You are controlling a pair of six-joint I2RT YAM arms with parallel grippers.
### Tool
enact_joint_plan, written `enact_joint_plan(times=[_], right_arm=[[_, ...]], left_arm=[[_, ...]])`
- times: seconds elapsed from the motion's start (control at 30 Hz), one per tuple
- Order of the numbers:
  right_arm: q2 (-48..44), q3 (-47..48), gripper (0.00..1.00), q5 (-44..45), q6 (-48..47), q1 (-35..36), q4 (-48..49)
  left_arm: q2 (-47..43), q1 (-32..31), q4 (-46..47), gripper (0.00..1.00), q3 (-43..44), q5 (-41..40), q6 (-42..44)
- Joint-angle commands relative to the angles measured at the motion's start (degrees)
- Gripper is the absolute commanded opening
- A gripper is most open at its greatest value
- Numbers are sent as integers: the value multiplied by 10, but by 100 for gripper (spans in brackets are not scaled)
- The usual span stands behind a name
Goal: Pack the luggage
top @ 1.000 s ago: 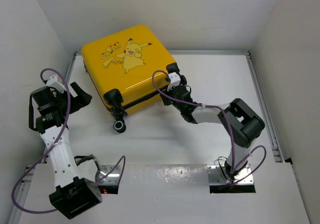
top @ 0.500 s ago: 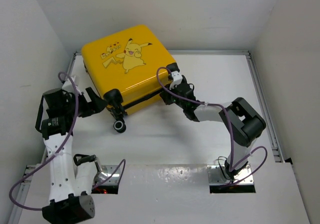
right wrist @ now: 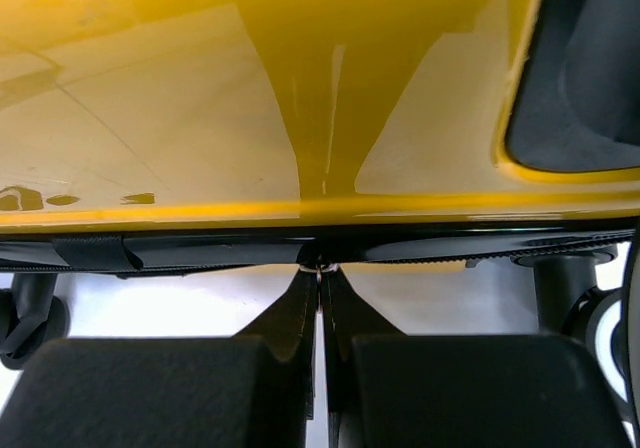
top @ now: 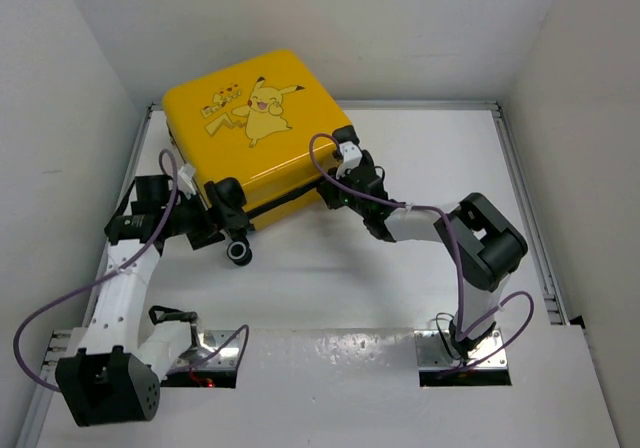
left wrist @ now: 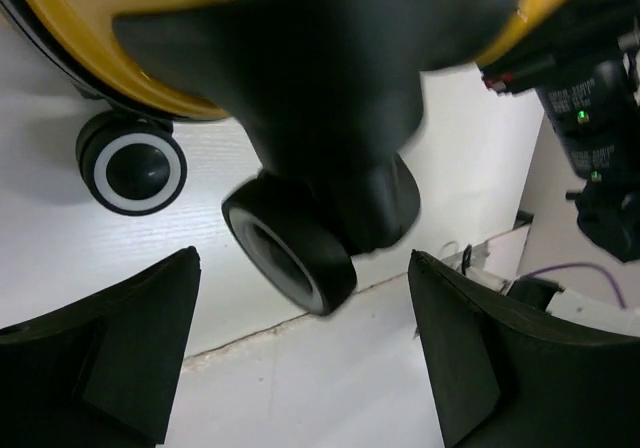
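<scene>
The left tool (left wrist: pixel 302 260) is reaching well above the white tabletop (top: pixel 330 288) toward the near-left corner of the yellow Pikachu suitcase (top: pixel 250 118). Its 2 dark fingers (left wrist: pixel 110 348) are standing wide apart. In the left wrist view, 1 black caster wheel (left wrist: pixel 295 253) under its dark housing is sitting in the gap between them, without either finger touching it. A 2nd wheel with a white ring (left wrist: pixel 132 168) is resting on the tabletop just beyond, under the yellow shell.

The right tool (right wrist: pixel 319 273) is pressing in at the near-right side of the same suitcase. Its 2 fingers are lying together. Their tips are meeting the black zipper trim (right wrist: pixel 200 250) that runs along the seam, right where a small shiny piece is showing. Whether that piece is being pinched cannot be told.

The suitcase is lying flat and closed in the far-left part of the tabletop. Its printed face is pointing up and its wheels are pointing toward the arms. Its far corner is sitting close to the back wall. The 2 tools are working at opposite ends of its near edge, left at the wheel corner and right at the seam.
</scene>
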Motion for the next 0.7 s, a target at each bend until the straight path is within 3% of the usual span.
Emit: enact_joint_plan(times=[0.0, 0.27, 0.4, 0.47, 0.53, 0.57, 0.67], right_arm=[[5, 29, 0, 17, -5, 7, 34], [7, 34, 0, 46, -14, 8, 23], [7, 32, 0, 56, -9, 7, 18], [6, 32, 0, 59, -5, 7, 14], [2, 29, 0, 74, -7, 7, 12], [0, 22, 0, 82, -6, 6, 11], [-7, 11, 0, 106, 3, -3, -7]], left_arm=[[25, -40, 90, 86, 9, -23, -86], [72, -143, 179, 86, 47, -119, -159], [85, -143, 160, 74, 41, -163, -159], [85, -133, 155, 61, 27, -179, -159], [90, -111, 141, 37, 13, -179, -159], [90, -105, 136, 19, 13, -179, -159], [90, -78, 122, 0, 13, -185, -141]])
